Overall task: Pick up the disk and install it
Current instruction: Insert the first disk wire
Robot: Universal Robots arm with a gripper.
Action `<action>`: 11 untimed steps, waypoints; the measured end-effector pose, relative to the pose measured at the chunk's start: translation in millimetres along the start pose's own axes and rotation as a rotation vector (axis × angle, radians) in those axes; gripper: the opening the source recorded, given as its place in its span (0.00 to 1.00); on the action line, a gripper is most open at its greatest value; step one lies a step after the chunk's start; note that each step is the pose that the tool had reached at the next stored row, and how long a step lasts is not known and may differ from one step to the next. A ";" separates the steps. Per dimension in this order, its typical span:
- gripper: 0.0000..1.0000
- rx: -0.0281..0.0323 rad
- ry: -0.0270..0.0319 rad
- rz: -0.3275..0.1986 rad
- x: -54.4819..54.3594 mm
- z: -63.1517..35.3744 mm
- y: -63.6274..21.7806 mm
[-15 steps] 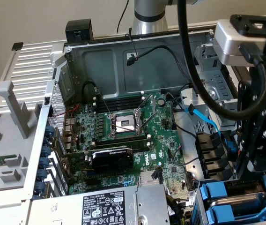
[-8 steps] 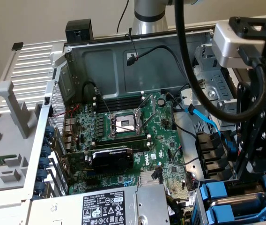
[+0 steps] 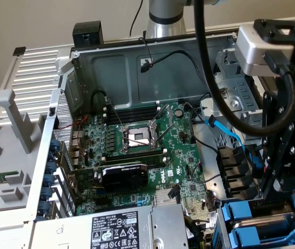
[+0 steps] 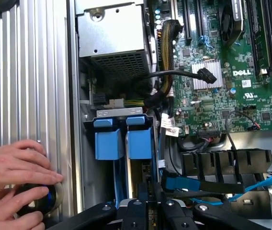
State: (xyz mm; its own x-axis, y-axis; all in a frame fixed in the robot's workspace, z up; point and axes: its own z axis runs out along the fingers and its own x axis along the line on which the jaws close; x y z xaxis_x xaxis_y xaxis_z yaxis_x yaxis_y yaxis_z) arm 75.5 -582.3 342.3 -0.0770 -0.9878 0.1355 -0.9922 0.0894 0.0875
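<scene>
The disk [image 4: 140, 143] stands on edge in the drive cage, its bright blue carrier end toward the power supply. Beside it sits a second blue carrier [image 4: 109, 143] at about the same height. My gripper [image 4: 148, 194] is right over the disk's rear part, its black fingers [image 4: 137, 207] drawn close together around the thin edge. In the exterior view the gripper [image 3: 273, 199] reaches down into the cage at the exterior view's right, just behind the blue carriers [image 3: 241, 212]. The contact itself is partly hidden by the fingers.
A person's hands [image 4: 16, 165] rest on a round dark knob [image 4: 44, 199] by the ribbed case wall [image 4: 30, 72]. The motherboard [image 3: 137, 150], grey power supply [image 3: 121, 228], a blue cable [image 4: 270, 177] and black cables [image 4: 174, 76] crowd the cage.
</scene>
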 end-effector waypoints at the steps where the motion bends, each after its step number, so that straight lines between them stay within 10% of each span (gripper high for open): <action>1: 0.17 0.0002 -0.0001 -0.001 0.0 0.0 0.0; 11: 0.17 0.0018 -0.0015 -0.002 0.3 1.2 -0.2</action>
State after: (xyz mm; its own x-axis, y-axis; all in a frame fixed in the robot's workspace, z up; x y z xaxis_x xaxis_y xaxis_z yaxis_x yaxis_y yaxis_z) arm 75.5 -582.8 341.1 -0.0754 -0.9881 0.1340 -0.9925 0.0874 0.0859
